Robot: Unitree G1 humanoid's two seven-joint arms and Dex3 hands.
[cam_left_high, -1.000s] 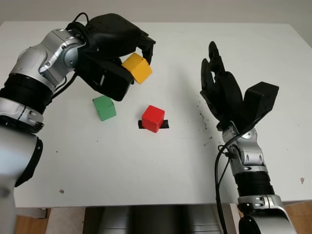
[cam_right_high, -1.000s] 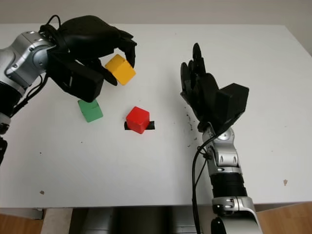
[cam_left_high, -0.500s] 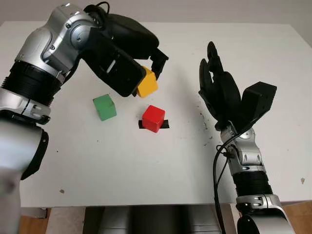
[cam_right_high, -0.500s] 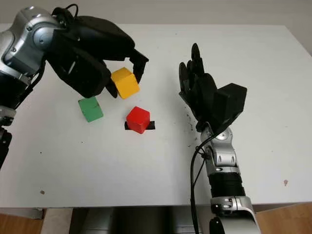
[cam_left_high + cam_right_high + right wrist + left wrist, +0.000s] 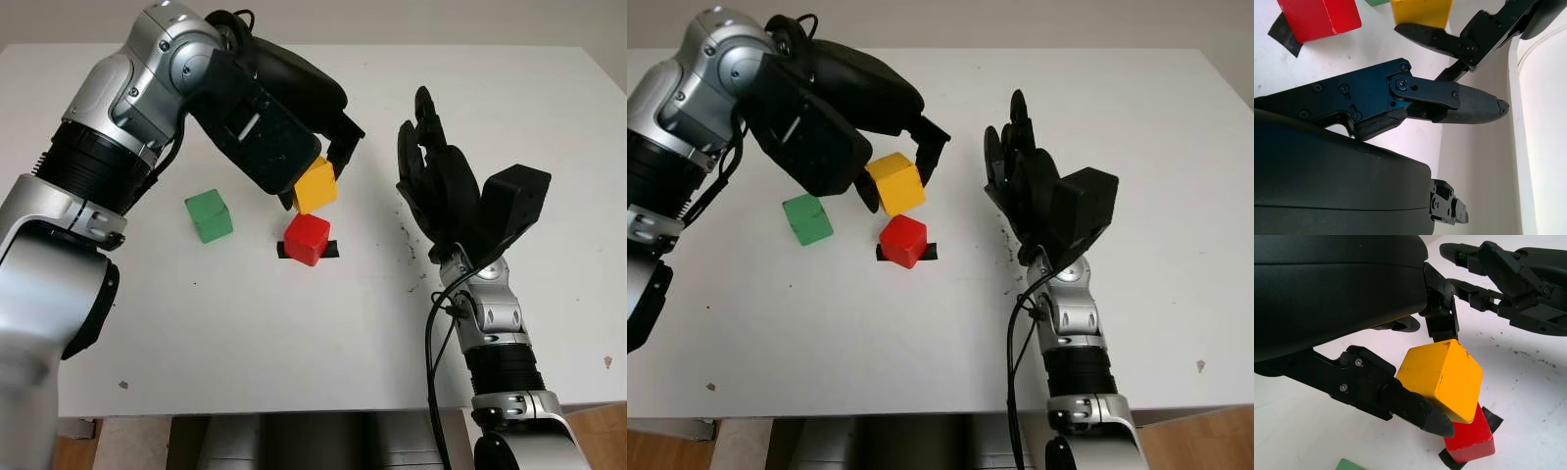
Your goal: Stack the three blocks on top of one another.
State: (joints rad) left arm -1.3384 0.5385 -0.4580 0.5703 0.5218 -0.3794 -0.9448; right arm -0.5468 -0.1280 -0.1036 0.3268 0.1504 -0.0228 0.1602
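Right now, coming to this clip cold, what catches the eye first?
The left hand grips a yellow block in the air just above the red block, which sits on a strip of black tape mid-table. A green block lies apart on the robot's left, and the open right hand is raised on its right.

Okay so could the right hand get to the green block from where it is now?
Probably not directly. The open right hand is held up right of the red block, while the green block sits on the far side, with the left hand holding the yellow block between them.
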